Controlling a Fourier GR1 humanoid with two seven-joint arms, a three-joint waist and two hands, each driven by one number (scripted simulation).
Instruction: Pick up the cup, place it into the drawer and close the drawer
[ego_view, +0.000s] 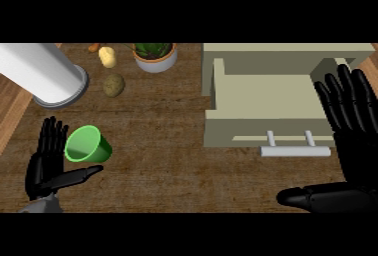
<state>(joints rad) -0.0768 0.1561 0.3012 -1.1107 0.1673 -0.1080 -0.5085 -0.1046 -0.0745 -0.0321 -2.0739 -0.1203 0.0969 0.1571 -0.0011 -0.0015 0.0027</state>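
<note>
A green cup (87, 145) stands upright on the wooden counter (170, 150) at the left, its mouth facing up. My left hand (46, 162) is open just left of it, straight fingers along the cup's left side and the thumb stretched out below it. At the right a beige drawer (266, 97) stands pulled open, nothing inside, its front panel and pale handle (294, 150) toward me. My right hand (354, 135) is open at the right edge, fingers pointing up beside the drawer's right wall, thumb out to the left below the handle.
A large white cylinder (44, 75) with a grey base stands at the back left. Two potatoes (108, 56) (113, 85) and a potted plant (155, 56) stand behind the cup. Bare counter stretches between the cup and the drawer front.
</note>
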